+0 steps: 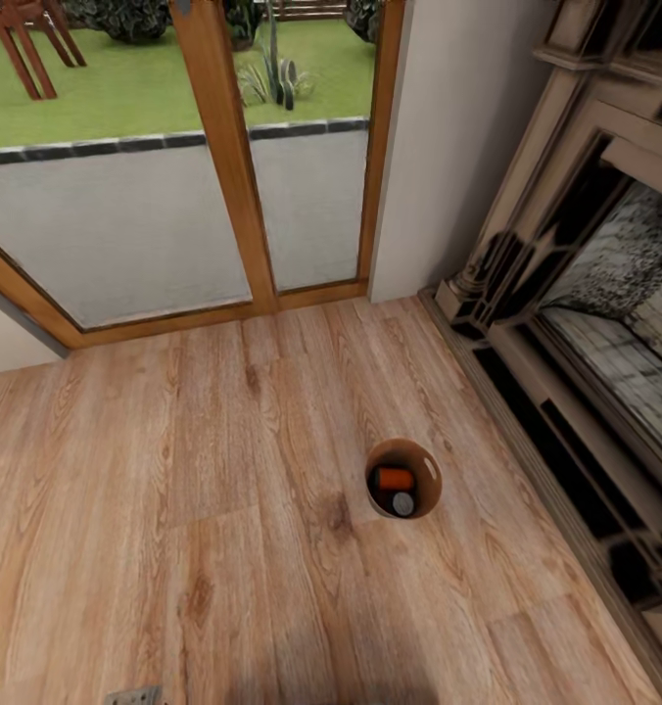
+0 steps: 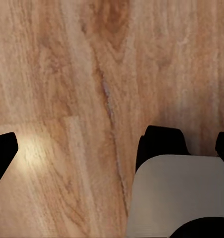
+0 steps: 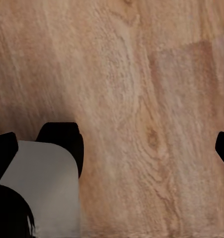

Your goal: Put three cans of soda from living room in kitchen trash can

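- The tash can (image 1: 403, 479) stands upright on the wood plank floor (image 1: 204, 509), seen from above in the head view: a round rim, a brown inner wall and a dark bottom.
- It sits near the fireplace (image 1: 586, 323), apart from its base, and well away from the glass door (image 1: 165, 166) with its wooden frame.
- Inside the bin lies an orange can (image 1: 395, 479) on its side; just beside it shows a round grey metal top (image 1: 402, 504), likely a second can standing on end, though its colour cannot be told.
- Through the door the head view gives a grey patio and green grass, and a white wall stands between door and fireplace.
- The left wrist view looks straight down on bare planks; the left gripper (image 2: 114, 144) shows dark fingertips at both edges, spread wide, with nothing between them. A pale grey panel with black wheel-like parts, seemingly the robot's base (image 2: 181, 198), lies below.
- The right wrist view shows the same sort of planks; the right gripper (image 3: 114, 146) has its fingertips far apart at both edges and holds nothing. The pale base (image 3: 42, 188) shows here too.
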